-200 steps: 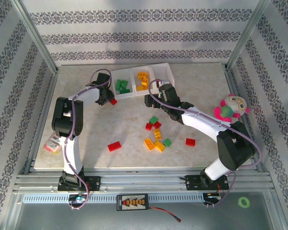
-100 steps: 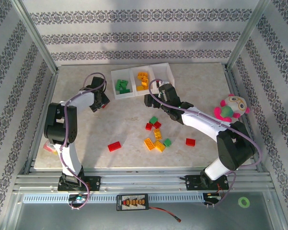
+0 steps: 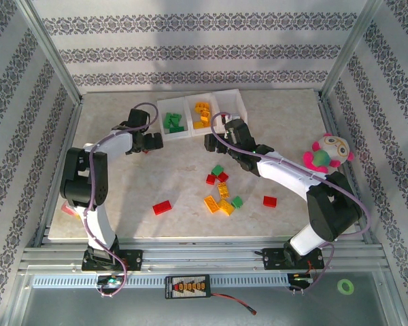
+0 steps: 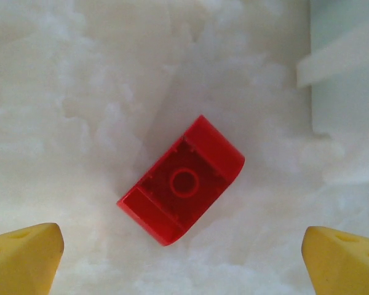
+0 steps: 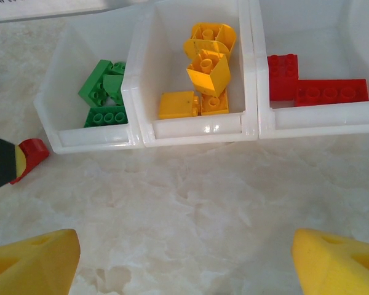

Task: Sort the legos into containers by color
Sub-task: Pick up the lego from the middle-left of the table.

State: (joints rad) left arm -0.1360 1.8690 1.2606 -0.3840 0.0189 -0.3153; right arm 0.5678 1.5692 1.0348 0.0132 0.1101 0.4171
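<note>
Tabletop (image 3: 156, 180) is carrying everything, pale marble pattern. Left arm (image 3: 98, 197) is reaching toward the left end of the bins. Right arm (image 3: 292, 173) is stretching in from the other side, across their front.

Bins (image 5: 197, 129) are sitting in a joined row at the far side. Green bricks (image 5: 104, 101) are lying in the left one, yellow bricks (image 5: 206, 67) in the middle, red bricks (image 5: 310, 89) in the right. Plush toy (image 3: 324, 155) is sitting off right, not part of the job. Loose bricks (image 3: 221, 193) are waiting mid-table, mixed colours.

Right gripper (image 5: 184, 246) is hovering well up before the bins, fingers spread wide, holding nothing. Left gripper (image 4: 181, 246) is hanging over the table, fingers wide apart, gripping nothing.

Red brick (image 4: 181, 180) is lying on the table below it, hollow side up and turned diagonally to the fingers. It is touching neither finger, and it is sitting just outside the green bin's outer wall.

Step in hand is looking like a pick of that brick. Doing it well means:
- turning the wrist so the pads are meeting the long flat sides squarely
- dropping straight down and closing gently
- lifting clear of the rims and carrying it past two bins to the red one

Right arm is crowding that route, so going high or waiting seems wise.
</note>
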